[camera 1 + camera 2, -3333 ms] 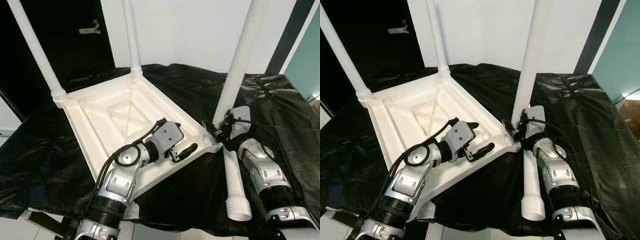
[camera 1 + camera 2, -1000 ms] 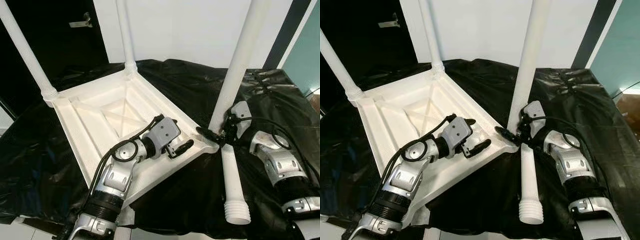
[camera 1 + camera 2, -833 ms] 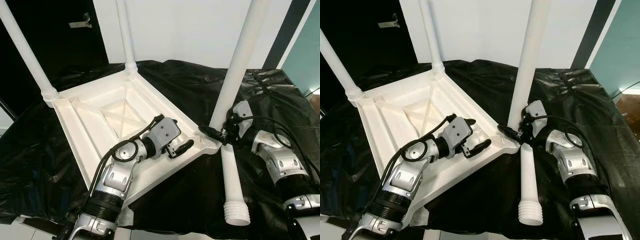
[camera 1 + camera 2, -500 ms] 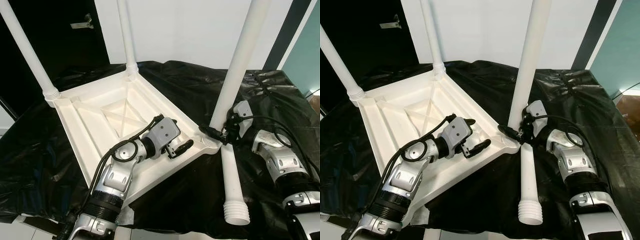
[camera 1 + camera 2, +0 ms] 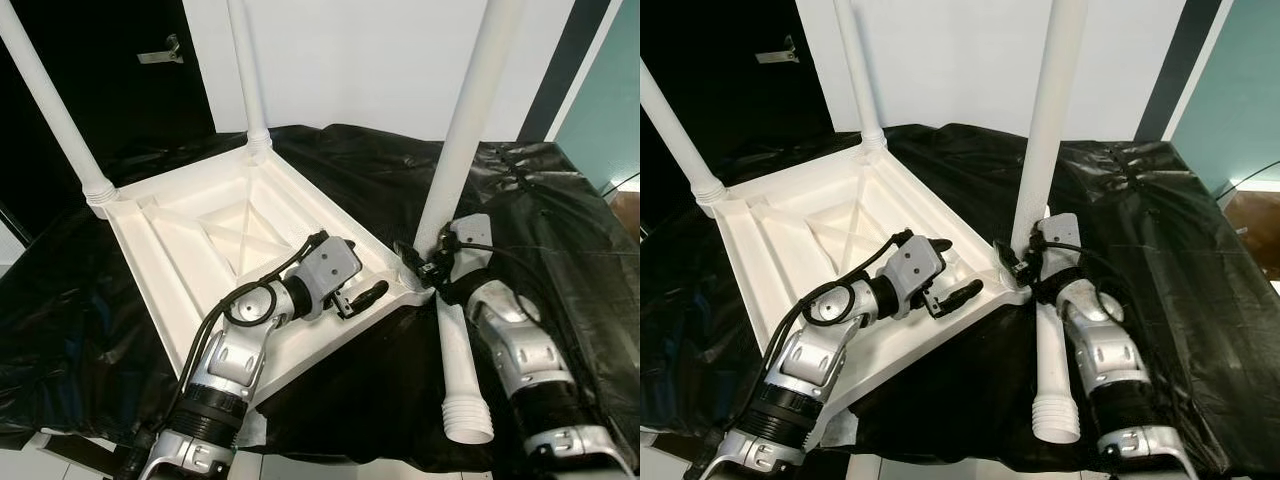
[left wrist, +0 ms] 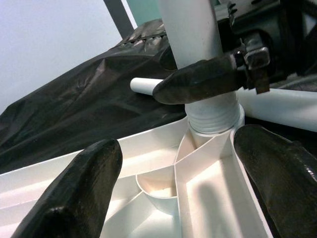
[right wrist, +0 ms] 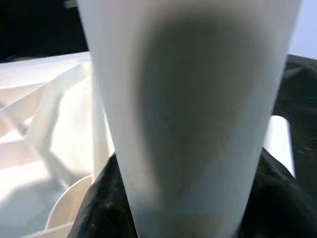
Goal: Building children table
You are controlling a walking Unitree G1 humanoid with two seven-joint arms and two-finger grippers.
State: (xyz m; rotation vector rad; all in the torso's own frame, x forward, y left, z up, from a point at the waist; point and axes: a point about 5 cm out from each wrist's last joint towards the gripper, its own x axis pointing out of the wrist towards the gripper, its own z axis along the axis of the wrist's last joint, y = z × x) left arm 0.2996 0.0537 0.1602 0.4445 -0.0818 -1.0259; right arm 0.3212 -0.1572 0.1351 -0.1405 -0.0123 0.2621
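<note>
Our right gripper (image 5: 425, 268) clamps the stiff, slippery leg (image 5: 462, 130) low by its socket; left gripper (image 5: 360, 294), fingers apart, hovers over the light tabletop (image 5: 190, 245)

upside-down white plastic tabletop (image 5: 200, 250) sits on the black plastic sheet (image 5: 560, 230), loose white plastic leg (image 5: 455, 360) lying just right of it.

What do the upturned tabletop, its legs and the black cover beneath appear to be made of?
Tabletop: likely moulded white plastic, matte, with ribs cast into its underside.
Legs: seemingly the same plastic; the loose leg is a hollow tube with a ridged end.
Black cover: thin glossy film, probably plastic sheeting, crinkled with bright highlights.
</note>
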